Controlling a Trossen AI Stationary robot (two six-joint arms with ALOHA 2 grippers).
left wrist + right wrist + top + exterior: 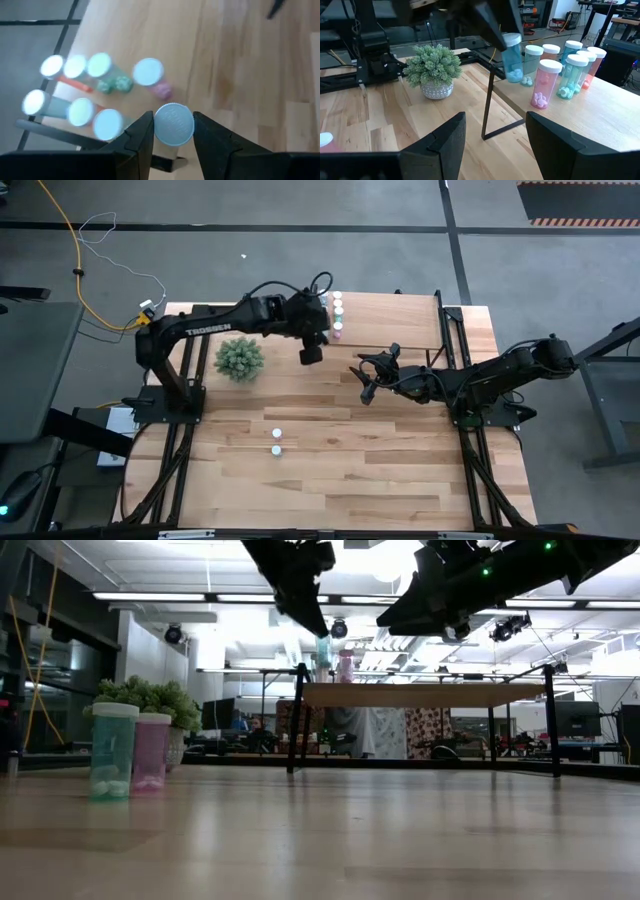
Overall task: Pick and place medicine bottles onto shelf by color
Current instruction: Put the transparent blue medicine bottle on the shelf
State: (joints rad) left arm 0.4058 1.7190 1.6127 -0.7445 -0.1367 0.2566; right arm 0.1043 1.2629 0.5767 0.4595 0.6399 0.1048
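Observation:
My left gripper is over the left end of the shelf, shut on a bluish medicine bottle. Several white-capped bottles, teal and pink, stand upright in a cluster on that end of the light-wood shelf board. Two more bottles, one teal and one pink, stand on the tabletop nearer the front. My right gripper hangs open above the table's middle, to the right of the shelf's left end, and holds nothing. My left gripper pinches the bluish bottle between its two fingers at the white cap, one finger on each side. The fingers come from above, slanting down. The bottle hangs below them, slightly tilted, with its base just above the shelf's left edge.
A bushy green plant in a pale pot stands on the table left of the shelf. The shelf's thin black leg drops to the tabletop below the held bottle. Bare wood spreads over the shelf's right part and the table's near half.

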